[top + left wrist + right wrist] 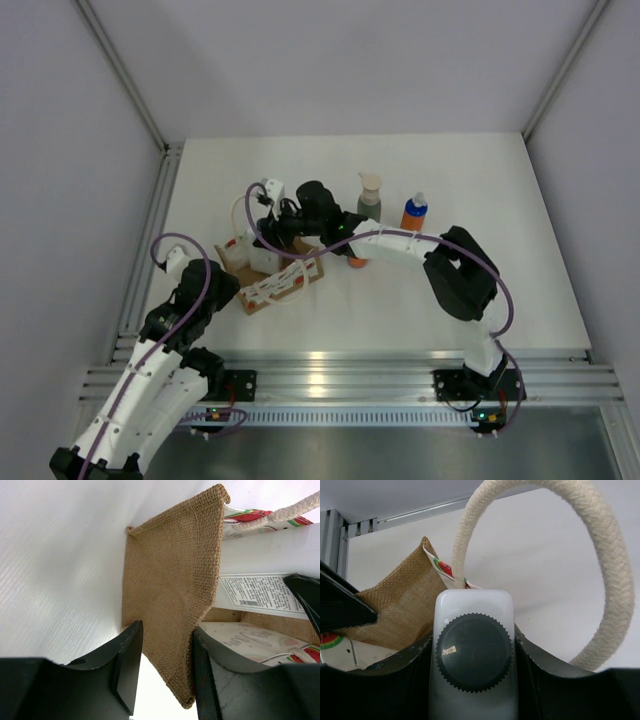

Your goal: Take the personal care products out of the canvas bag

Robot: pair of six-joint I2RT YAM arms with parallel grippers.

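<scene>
The canvas bag [285, 282] stands upright left of centre on the table, with its burlap side [170, 580] facing the left wrist camera. My left gripper [228, 262] is open, its fingers either side of the bag's burlap edge [167, 670]; only the right finger touches the cloth. My right gripper [268, 225] is shut on the white bottle with the dark cap [474, 650], at the bag's mouth. That bottle's labelled body [265, 555] also shows in the left wrist view. The grey pump bottle [369, 200] and one orange bottle [414, 212] stand on the table. A second orange bottle [357, 262] shows partly under the right arm.
A cream rope handle [615, 580] loops just beyond the white bottle. Grey walls and metal frame rails [150, 230] close the table at the left, back and right. The right forearm [400, 243] stretches over the middle of the table.
</scene>
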